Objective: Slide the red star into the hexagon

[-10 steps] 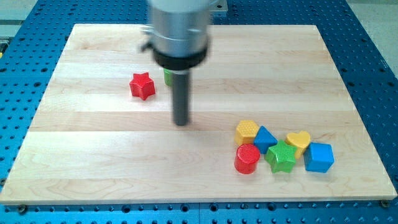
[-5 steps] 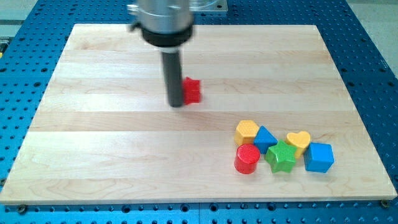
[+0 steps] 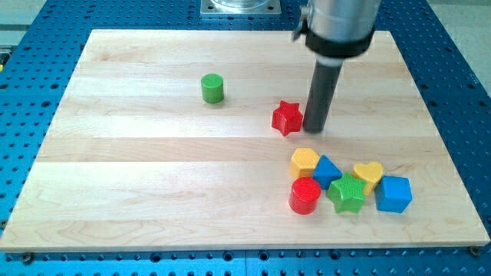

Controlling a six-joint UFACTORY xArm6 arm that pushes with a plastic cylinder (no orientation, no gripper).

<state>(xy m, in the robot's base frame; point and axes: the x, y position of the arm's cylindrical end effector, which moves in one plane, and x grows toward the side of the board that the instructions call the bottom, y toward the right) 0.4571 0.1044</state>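
Note:
The red star (image 3: 287, 117) lies on the wooden board, a little right of centre. My tip (image 3: 315, 129) stands just to the star's right, close to it or touching. The yellow hexagon (image 3: 304, 162) lies below the star, with a clear gap between them. It is the upper-left block of a cluster.
The cluster also holds a blue block (image 3: 327, 170), a red cylinder (image 3: 304, 195), a green star (image 3: 347, 192), a yellow heart (image 3: 368, 175) and a blue cube (image 3: 393, 193). A green cylinder (image 3: 212, 88) stands alone at the upper left. The board (image 3: 138, 176) sits on a blue perforated table.
The red star has slid from the upper left toward the right and slightly down. My tip moved from the star's left side to its right side. The green cylinder is now uncovered.

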